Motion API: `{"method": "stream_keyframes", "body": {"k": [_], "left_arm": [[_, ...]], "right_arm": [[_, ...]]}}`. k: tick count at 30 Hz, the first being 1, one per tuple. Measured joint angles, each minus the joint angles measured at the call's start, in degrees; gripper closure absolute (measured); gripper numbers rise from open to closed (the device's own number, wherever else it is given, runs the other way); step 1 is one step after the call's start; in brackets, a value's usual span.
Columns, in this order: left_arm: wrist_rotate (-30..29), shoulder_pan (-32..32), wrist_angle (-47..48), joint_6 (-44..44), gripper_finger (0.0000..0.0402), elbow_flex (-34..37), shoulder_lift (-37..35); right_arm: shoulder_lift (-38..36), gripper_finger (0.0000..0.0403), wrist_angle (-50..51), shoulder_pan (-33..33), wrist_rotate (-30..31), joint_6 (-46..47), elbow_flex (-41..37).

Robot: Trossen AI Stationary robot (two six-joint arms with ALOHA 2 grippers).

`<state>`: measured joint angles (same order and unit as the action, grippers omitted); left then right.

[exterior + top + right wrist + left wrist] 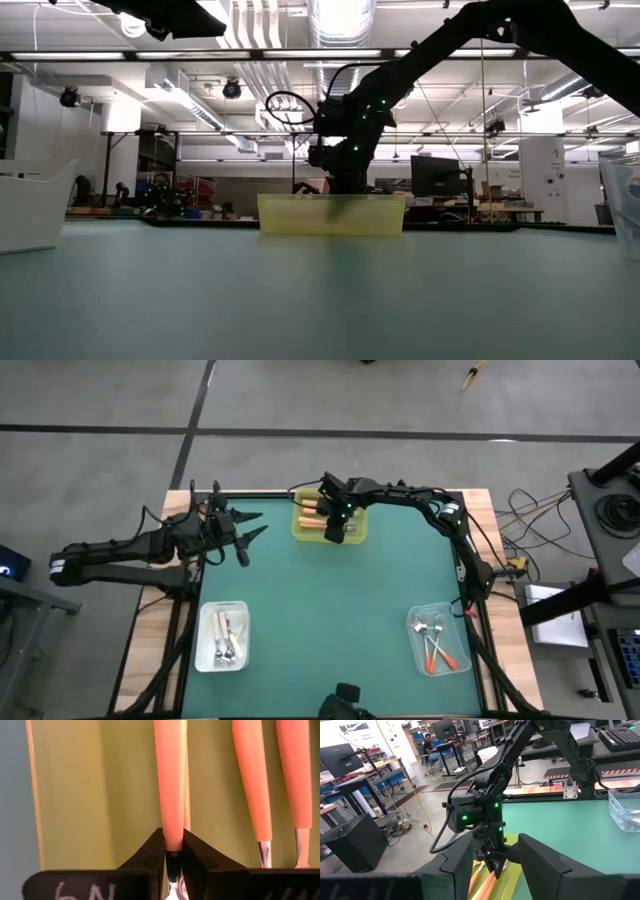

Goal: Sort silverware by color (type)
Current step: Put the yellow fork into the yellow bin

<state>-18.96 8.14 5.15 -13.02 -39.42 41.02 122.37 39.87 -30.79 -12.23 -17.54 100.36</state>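
Right gripper (pixel 172 851) first: its fingers (pixel 150 851) are clamped on the end of a light orange fork handle (pixel 170 780), right where the plastic meets the metal neck. Three more light orange handles (pixel 250 780) lie alongside it, all on the floor of the yellow tray (pixel 300 525). From above, that gripper (pixel 338 528) is down inside the tray at the far edge of the green surface (pixel 330 620), its arm reaching in from the right side.

Left gripper (pixel 243 538) now: fingers (pixel 252 517) spread apart, holding nothing, hovering above the surface just to the left of the yellow tray and pointed towards it. Its wrist camera looks straight at the right gripper (pixel 492 860) working the tray.

Nearer the camera side, two bins, one white, one clear. The left bin (pixel 222 635) holds white-handled pieces. The right bin (pixel 440 640) holds red-orange-handled pieces (pixel 440 652), metal ends pointing towards the tray; whether those are forks is hard to say from this height.

At surface level the yellow tray (pixel 332 215) hides its contents.
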Motion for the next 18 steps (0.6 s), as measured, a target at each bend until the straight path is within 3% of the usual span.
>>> {"method": "stream_keyframes", "body": {"k": [18], "left_arm": [[-0.02, 0.0, 0.0, 0.0, 0.0263, 0.04, 0.0]], "right_arm": [[0.0, 0.0344, -1.59, 0.11, 0.19, -0.48, 0.0]]}}
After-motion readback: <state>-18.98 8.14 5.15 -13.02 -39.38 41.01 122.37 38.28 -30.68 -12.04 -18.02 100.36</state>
